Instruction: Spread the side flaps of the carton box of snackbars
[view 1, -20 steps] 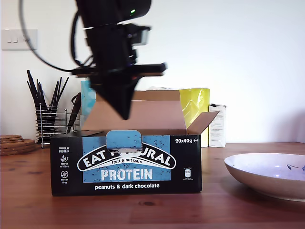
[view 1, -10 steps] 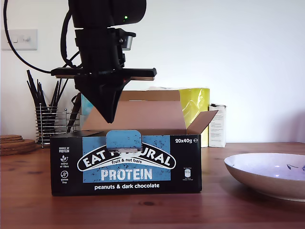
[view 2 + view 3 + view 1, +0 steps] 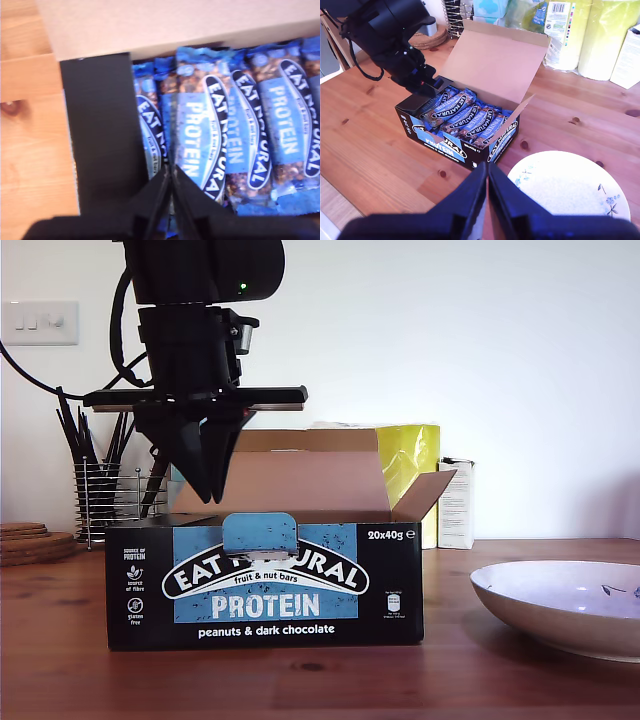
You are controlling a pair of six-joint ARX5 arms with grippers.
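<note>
A white wall with a light switch [image 3: 40,322] backs our wooden table [image 3: 60,660], where the carton box of snackbars [image 3: 265,580] stands with its wide lid flap [image 3: 300,475] upright and the bars showing inside.

Over the last second our first claw [image 3: 205,485] has slid toward the exterior view's left and lifted slightly, from above the box's middle to above its end. That sets it over the black side flap [image 3: 102,135], which lies folded in over the bars; in the first wrist view that flap sits just beside the fingertips. The other side flap [image 3: 425,495], at the far end of the box from this claw, already angles up and outward. So we judge one flap spread and this one yet to do.

The first arm hangs straight down, fingers pointing at the box, pressed together and holding nothing. Our second claw [image 3: 487,172] hovers high and well apart from the box, near a white plate [image 3: 565,185], its fingers likewise together and empty.
</note>
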